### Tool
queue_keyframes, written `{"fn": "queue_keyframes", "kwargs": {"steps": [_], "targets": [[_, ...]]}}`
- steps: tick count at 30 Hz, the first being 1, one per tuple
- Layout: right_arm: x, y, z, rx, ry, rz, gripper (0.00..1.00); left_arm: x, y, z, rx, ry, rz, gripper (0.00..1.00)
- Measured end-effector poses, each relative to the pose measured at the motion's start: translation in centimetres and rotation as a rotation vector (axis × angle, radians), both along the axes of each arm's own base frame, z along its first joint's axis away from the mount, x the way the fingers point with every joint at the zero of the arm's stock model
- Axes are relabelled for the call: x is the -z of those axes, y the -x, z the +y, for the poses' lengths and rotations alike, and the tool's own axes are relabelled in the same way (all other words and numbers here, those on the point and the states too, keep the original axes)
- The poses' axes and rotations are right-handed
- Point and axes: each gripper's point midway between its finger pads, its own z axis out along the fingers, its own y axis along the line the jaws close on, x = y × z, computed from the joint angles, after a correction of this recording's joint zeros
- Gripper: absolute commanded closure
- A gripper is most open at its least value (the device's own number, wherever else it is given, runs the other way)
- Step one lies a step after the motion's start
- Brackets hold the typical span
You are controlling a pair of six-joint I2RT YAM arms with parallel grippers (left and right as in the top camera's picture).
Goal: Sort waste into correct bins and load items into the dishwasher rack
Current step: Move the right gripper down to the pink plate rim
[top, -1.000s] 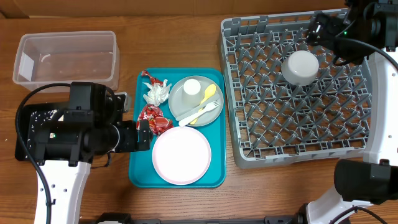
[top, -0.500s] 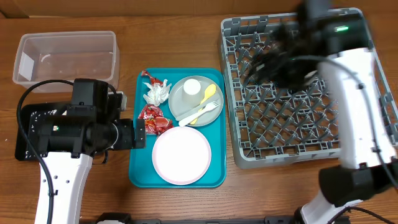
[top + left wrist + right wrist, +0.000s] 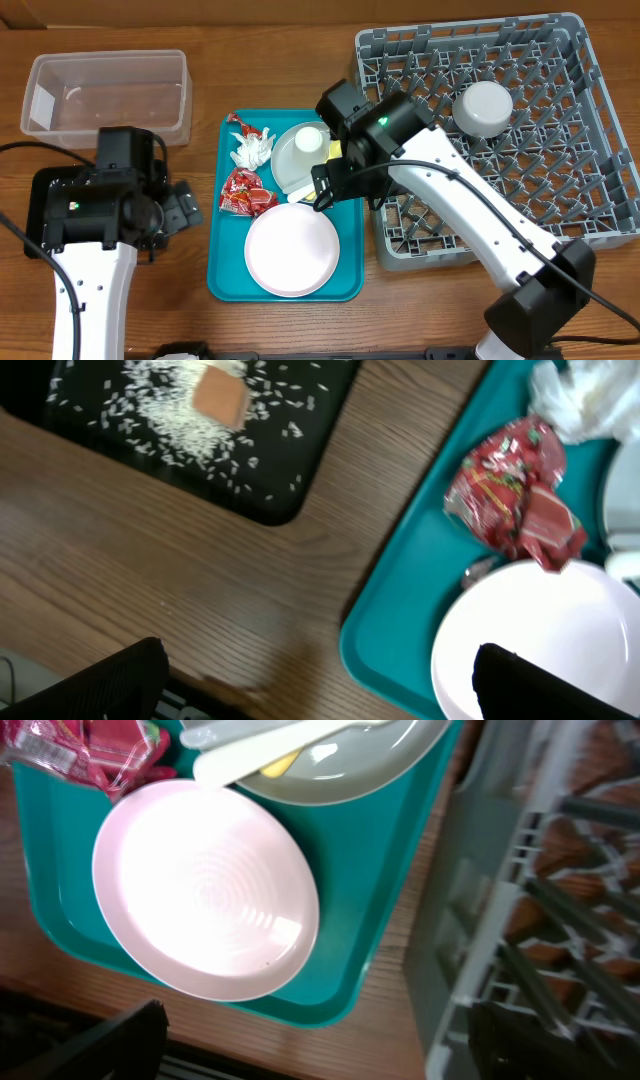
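Both released, the right tool [image 3: 325, 187] hangs over the tray [image 3: 228, 255] crowded with white plate [image 3: 292, 250], fork [image 3: 250, 748] and wrapper [image 3: 245, 192], the left tool [image 3: 185, 205] beside it.

No legible text anywhere; red wrapper [image 3: 510, 485] print perhaps lettering, blurred.

Right claw [image 3: 325, 188] over grey plate [image 3: 285, 163], contact unclear; white bowl [image 3: 483, 108] upside down in rack [image 3: 575, 205]
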Motion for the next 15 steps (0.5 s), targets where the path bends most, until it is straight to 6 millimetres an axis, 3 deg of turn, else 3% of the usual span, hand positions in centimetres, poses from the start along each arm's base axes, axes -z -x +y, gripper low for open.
{"fn": "queue_keyframes", "kwargs": {"steps": [5,11,15], "targets": [[4.4,1.1,1.0,-0.009,-0.052,0.065,0.16,-0.1,0.2,1.5,-0.104,-0.006,-0.013,0.0],[8.0,2.7,1.6,-0.027,-0.084,0.111,0.36,-0.1,0.2,1.6,-0.131,-0.006,-0.019,0.0],[9.7,3.4,1.5,-0.022,-0.097,0.131,0.37,-0.1,0.2,1.5,-0.132,0.003,-0.019,0.0]]}}
